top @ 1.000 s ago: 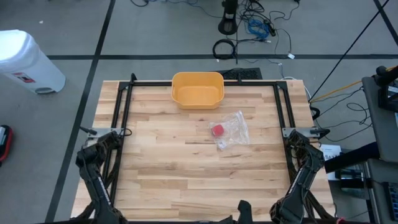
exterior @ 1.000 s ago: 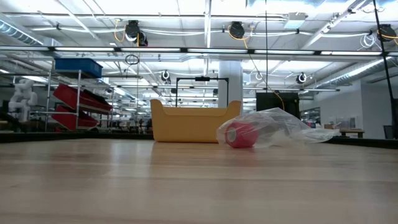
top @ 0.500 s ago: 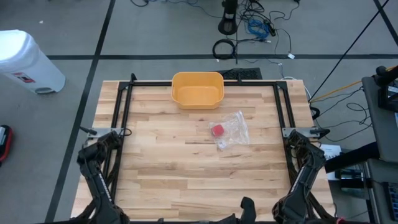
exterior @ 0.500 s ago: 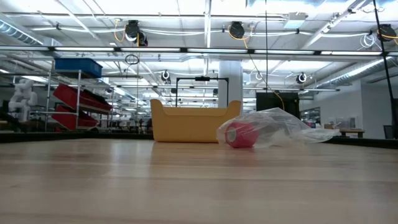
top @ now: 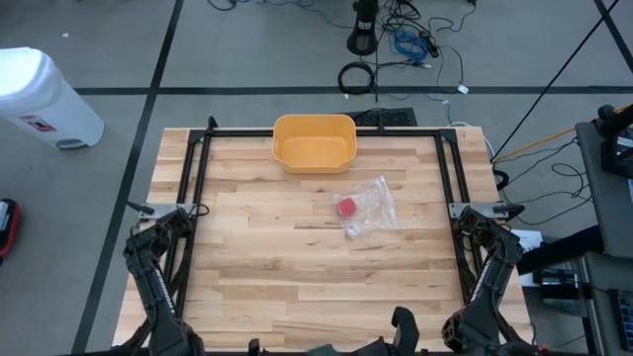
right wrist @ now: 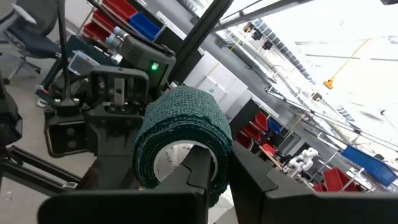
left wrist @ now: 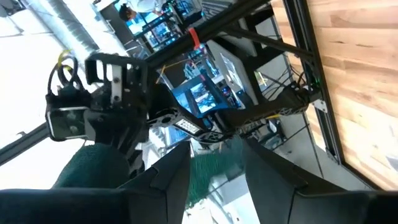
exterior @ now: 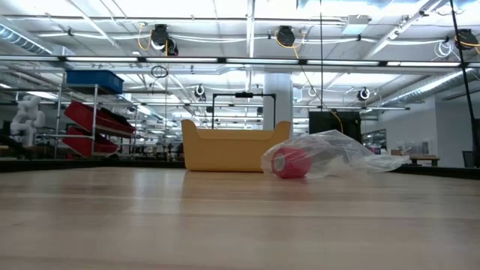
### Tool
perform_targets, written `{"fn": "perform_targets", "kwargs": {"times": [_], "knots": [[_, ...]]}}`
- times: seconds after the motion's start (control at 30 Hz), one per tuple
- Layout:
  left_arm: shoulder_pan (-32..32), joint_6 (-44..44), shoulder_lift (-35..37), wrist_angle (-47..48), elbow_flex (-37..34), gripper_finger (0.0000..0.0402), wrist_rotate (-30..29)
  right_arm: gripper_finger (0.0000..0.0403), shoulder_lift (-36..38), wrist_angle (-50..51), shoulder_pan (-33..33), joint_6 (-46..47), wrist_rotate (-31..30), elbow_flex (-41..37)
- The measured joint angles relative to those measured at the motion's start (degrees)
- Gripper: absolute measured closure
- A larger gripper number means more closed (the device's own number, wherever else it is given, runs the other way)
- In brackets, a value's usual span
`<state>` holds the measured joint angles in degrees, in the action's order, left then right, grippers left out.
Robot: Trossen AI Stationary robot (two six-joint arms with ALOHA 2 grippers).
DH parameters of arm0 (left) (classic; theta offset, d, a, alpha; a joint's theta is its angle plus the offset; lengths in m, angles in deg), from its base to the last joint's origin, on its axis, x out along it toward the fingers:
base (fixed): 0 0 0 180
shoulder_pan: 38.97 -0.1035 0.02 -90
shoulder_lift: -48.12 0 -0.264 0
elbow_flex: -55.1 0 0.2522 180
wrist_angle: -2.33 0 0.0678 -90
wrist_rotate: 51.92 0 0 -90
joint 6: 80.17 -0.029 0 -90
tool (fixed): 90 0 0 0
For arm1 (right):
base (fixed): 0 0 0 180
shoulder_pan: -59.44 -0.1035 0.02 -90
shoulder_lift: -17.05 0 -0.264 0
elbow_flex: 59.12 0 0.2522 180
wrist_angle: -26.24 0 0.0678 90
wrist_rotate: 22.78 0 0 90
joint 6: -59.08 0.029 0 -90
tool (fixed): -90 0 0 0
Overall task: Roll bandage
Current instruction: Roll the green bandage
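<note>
One green bandage roll (right wrist: 183,146), right hand gripping it; one yellow tub (top: 314,142)

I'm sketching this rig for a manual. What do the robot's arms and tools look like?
Both arms are dark, nearly black, with chunky jointed segments; the left arm and right arm rise from black frame rails. Each tool ends in two flat, dark, angular fingers, as on the right tool.

Yellow tub (top: 314,142) at table's (top: 257,257) far edge. Clear bag (top: 369,206) near it, red roll (top: 345,207) inside. White bin (top: 40,97), cables (top: 396,44) on floor.
</note>
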<state>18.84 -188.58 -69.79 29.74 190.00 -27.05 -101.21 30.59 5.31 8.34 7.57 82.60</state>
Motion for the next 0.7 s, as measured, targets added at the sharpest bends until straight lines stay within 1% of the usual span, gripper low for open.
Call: {"fn": "perform_targets", "kwargs": {"times": [0.13,0.33,0.5,0.57,0.7], "knots": [[-1.3,1.2,0.0,1.7,0.0,0.0249,-0.2,0.0369,0.0,1.2,-0.1,2.1,0.1,0.0],[-2.0,4.5,0.0,7.4,0.0,0.0249,-1.5,0.0369,0.0,4.3,-1.1,6.1,0.1,0.0],[-1.5,4.5,0.0,7.9,0.0,0.0249,-1.6,0.0369,0.1,6.9,-1.6,10.3,0.3,0.0],[-1.4,4.5,0.0,8.0,0.0,0.0249,-1.6,0.0369,0.1,8.4,-1.5,12.5,1.5,0.0],[-1.5,4.5,0.0,8.0,0.0,0.0249,-1.6,0.0369,0.0,8.7,-1.4,13.1,1.7,0.0]]}}
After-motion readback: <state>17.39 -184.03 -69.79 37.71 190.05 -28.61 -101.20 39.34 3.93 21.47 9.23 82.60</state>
